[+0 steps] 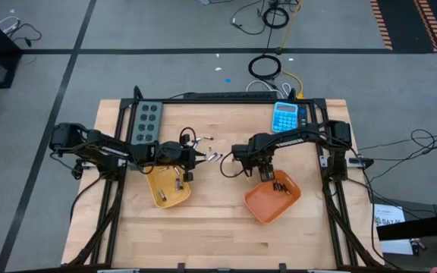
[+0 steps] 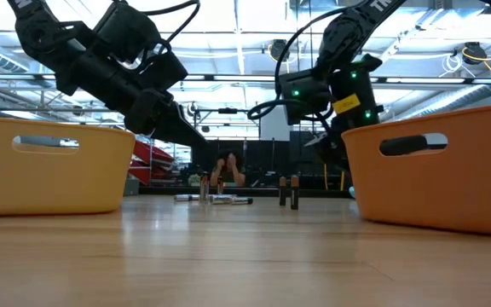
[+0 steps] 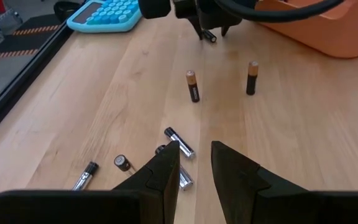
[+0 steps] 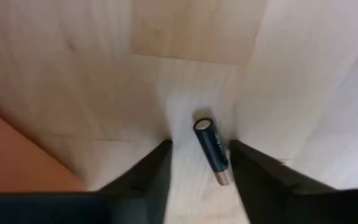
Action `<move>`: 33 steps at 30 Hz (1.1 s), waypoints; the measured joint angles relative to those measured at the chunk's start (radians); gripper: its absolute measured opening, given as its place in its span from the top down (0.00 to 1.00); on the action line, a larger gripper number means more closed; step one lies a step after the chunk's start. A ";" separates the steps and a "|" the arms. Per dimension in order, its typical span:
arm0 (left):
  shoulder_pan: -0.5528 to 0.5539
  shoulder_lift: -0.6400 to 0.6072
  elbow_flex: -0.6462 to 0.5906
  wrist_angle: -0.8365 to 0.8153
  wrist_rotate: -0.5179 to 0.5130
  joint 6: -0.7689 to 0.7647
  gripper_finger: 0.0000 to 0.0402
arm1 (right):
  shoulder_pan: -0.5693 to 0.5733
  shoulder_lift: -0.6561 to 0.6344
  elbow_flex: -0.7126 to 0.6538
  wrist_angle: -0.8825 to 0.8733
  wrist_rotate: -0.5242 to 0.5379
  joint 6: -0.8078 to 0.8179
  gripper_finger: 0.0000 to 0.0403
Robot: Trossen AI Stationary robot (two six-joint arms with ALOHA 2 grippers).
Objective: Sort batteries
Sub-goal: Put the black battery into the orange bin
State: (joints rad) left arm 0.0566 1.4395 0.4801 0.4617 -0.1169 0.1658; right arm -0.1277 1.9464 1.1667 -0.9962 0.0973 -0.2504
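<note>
Right end effector point(image 4: 199, 163), fingers spread, straddles a dark battery point(image 4: 211, 151) lying mid-surface. Small, stiff and smooth, it may roll; pinch it across its middle. Left end effector point(image 3: 195, 163), released, waits near other batteries point(image 3: 179, 142).

yellow tray point(image 1: 164, 199), orange tray point(image 1: 264, 208), blue calculator point(image 1: 285, 116)

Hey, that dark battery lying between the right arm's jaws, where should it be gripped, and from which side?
Grip the dark battery around its middle, coming straight down from above. It lies flat on the wooden table, and the right gripper already straddles it with jaws open on either long side, so closing across the round body should hold it; the ends give little purchase.
</note>
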 joint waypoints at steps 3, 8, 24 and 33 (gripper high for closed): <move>0.000 0.000 0.000 0.000 0.000 0.000 0.75 | 0.001 0.001 -0.001 0.004 -0.006 -0.006 0.80; 0.000 0.000 0.000 0.000 0.000 0.000 0.75 | 0.004 0.002 0.008 0.011 0.000 -0.021 0.96; 0.002 0.000 0.000 0.001 0.000 -0.001 0.75 | 0.080 -0.262 0.199 -0.156 -0.226 0.255 1.00; 0.002 0.000 0.000 0.001 0.000 -0.004 0.75 | 0.263 -0.325 0.200 -0.144 -0.355 0.575 1.00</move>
State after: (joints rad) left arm 0.0586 1.4395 0.4802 0.4629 -0.1172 0.1620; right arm 0.1352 1.6213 1.3666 -1.1400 -0.2576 0.3248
